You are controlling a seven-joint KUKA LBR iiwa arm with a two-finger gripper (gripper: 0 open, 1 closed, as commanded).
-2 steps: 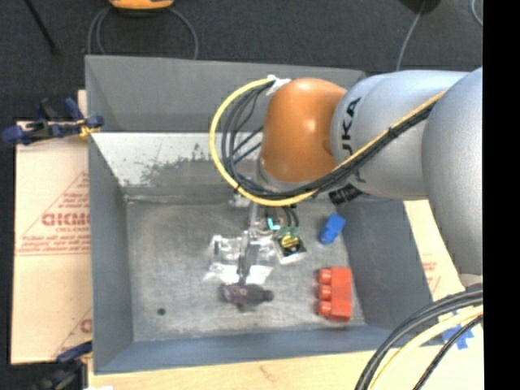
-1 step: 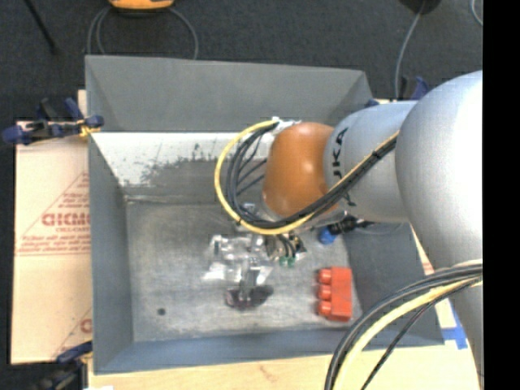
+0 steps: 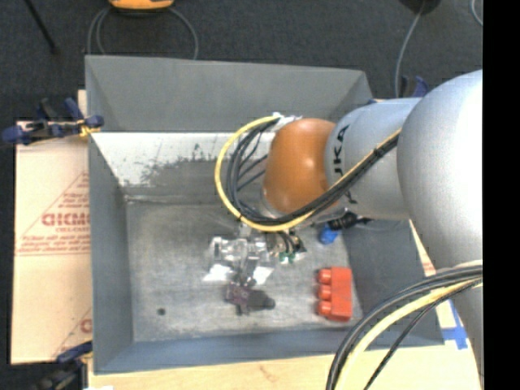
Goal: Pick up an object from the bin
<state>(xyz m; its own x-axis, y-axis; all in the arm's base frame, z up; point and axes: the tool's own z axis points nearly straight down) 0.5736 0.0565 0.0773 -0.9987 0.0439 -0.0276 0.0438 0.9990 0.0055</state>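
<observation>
My gripper (image 3: 238, 253) hangs low over the middle of the bin floor, below the orange wrist cover. Just in front of it lies a small dark purplish thing (image 3: 247, 296) of uneven shape. A white, flat scrap (image 3: 218, 274) lies at the gripper's left side, partly under it. I cannot make out whether either of them touches the gripper.
An orange block with three round bumps (image 3: 335, 292) lies at the front right of the bin floor. A small blue thing (image 3: 327, 236) sits to the right, under the arm. The arm and its cables cover the bin's right rear part.
</observation>
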